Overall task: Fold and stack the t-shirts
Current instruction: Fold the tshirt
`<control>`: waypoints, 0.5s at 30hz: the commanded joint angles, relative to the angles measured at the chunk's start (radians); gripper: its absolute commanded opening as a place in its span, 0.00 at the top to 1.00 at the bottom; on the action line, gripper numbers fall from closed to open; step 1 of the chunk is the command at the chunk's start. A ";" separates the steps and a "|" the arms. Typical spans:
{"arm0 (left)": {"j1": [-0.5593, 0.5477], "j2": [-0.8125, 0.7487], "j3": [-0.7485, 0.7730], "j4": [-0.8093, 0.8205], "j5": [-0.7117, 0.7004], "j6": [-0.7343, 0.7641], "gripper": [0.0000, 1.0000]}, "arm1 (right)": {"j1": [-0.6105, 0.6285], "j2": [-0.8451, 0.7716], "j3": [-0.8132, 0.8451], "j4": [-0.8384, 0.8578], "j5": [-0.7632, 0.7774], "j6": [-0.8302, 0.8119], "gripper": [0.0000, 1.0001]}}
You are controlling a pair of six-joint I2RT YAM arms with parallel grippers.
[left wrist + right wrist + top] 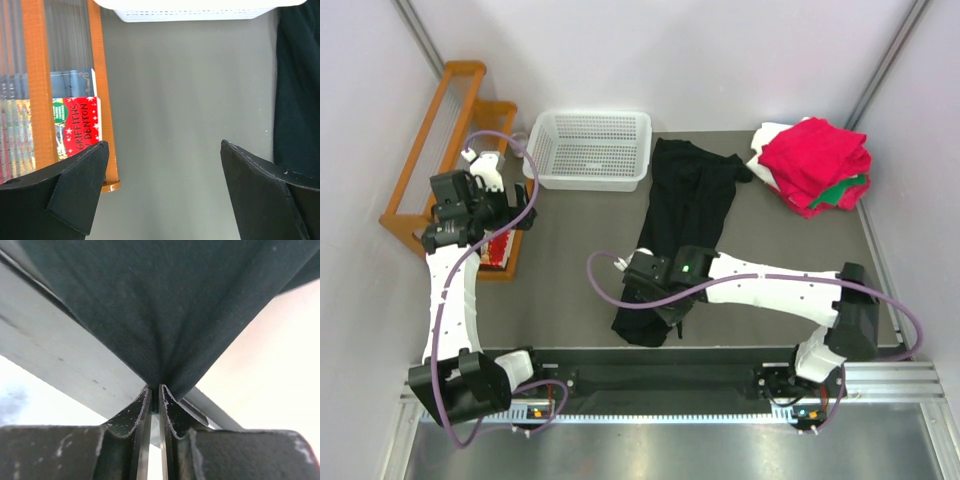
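The table is a dark grey matte tabletop [570,260], boxed in by plain white walls [720,50], with a ribbed metal rail [720,385] along the near edge where the two arms are bolted. On the left edge stands an orange wooden rack [430,130] holding books, among them a red paperback with black lettering [80,127]. At the far edge sits a white perforated plastic basket [585,180].

The large black cotton t-shirt [690,195] lies as a long, narrow, rumpled strip. It runs from just right of the basket down toward the near middle of the table. In the far right corner is a stack of folded shirts: a red folded t-shirt [815,160] on top, a green folded t-shirt [845,190] peeking from under it, and a white folded t-shirt [768,150] at the back.

The right gripper [154,387] is at the near end of the black shirt. Its two fingers are drawn almost together, pinching a fold of the black cloth, which fans out taut from the pinch in the right wrist view.

The left gripper [164,143] hangs over bare table beside the rack, with its black fingers [80,190] spread wide and nothing between them. The black shirt's edge lies off to its right, apart from the fingers.
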 commanded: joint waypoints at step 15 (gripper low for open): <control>0.007 -0.012 0.027 0.037 0.031 -0.012 0.02 | -0.001 0.334 0.475 -0.018 0.020 -0.115 0.90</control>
